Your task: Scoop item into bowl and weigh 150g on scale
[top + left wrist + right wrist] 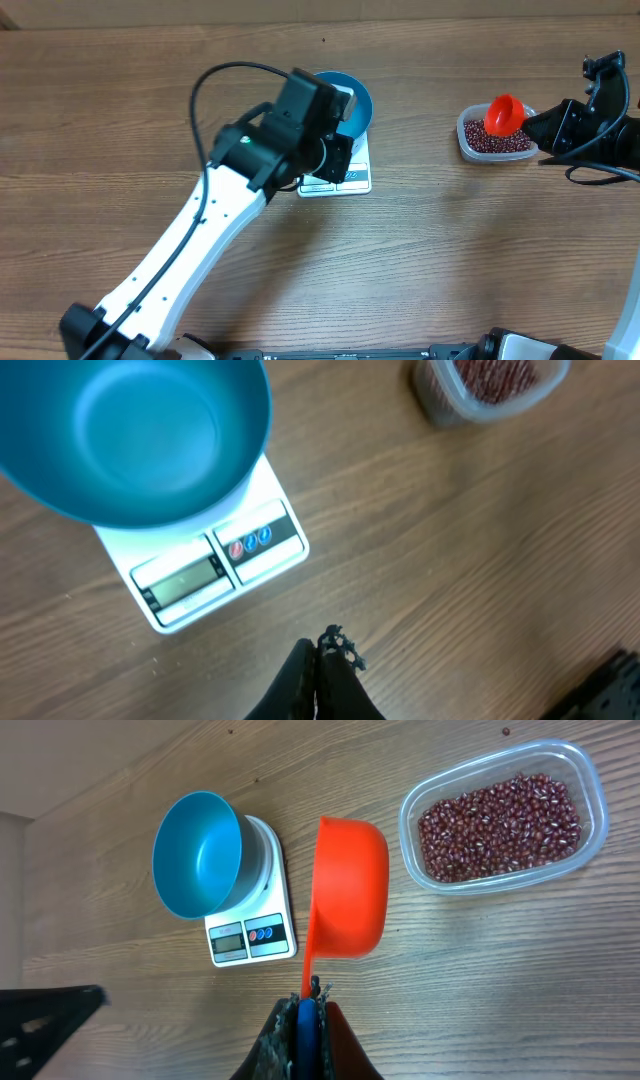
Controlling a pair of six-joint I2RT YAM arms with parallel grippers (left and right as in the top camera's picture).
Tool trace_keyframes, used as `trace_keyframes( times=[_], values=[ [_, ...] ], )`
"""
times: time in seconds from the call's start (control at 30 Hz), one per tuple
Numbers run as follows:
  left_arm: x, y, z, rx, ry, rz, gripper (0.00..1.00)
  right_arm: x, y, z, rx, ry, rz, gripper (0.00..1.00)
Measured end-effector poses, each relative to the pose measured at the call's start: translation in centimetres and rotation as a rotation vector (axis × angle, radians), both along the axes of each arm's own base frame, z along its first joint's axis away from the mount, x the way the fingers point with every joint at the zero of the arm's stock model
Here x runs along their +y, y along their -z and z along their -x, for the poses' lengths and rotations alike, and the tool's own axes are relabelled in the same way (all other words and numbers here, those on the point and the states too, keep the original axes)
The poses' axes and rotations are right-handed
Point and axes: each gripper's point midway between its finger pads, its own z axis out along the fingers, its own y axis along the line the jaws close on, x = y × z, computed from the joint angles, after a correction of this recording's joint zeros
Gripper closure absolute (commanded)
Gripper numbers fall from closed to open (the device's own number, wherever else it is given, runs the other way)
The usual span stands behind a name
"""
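The blue bowl [357, 98] [150, 430] [195, 855] stands empty on the white scale [345, 182] [200, 575] [250, 935]. My left gripper [320, 645] hovers just in front of the scale's display edge, shut with nothing between its fingers. The red-brown beans [495, 142] [495, 375] [500, 825] lie in a clear tub [464, 138] [592, 782] at the right. My right gripper [312, 995] is shut on the blue handle tip of the orange scoop [505, 113] [350, 885], held above the tub; its inside looks empty.
The left arm [190, 240] runs diagonally from the front left edge to the scale, and its wrist covers part of the bowl and scale from above. The right arm [600, 110] comes in from the right edge. Bare wood table [450, 260] lies all around.
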Motion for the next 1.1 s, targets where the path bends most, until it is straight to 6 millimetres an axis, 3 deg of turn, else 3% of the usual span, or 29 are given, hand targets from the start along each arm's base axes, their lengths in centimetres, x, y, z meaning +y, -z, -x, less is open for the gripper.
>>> trace_keyframes(
  times=[0.17, 0.33, 0.7, 1.1],
  values=[
    [-0.9, 2.9, 0.1, 0.055, 0.013, -0.063, 0.96, 0.0, 0.0, 0.1, 0.003, 0.0, -0.001, 0.96],
    [-0.5, 5.8, -0.7, 0.076, -0.048, -0.158, 0.96, 0.0, 0.1, 0.1, 0.006, 0.001, 0.0, 0.96],
    [-0.4, 12.8, -2.9, -0.04, -0.122, -0.175, 0.96, 0.0, 0.1, 0.1, 0.006, 0.001, 0.0, 0.96],
    [-0.9, 16.8, -3.9, -0.096, -0.133, -0.14, 0.96, 0.0, 0.1, 0.1, 0.007, 0.001, 0.0, 0.96]
  ],
)
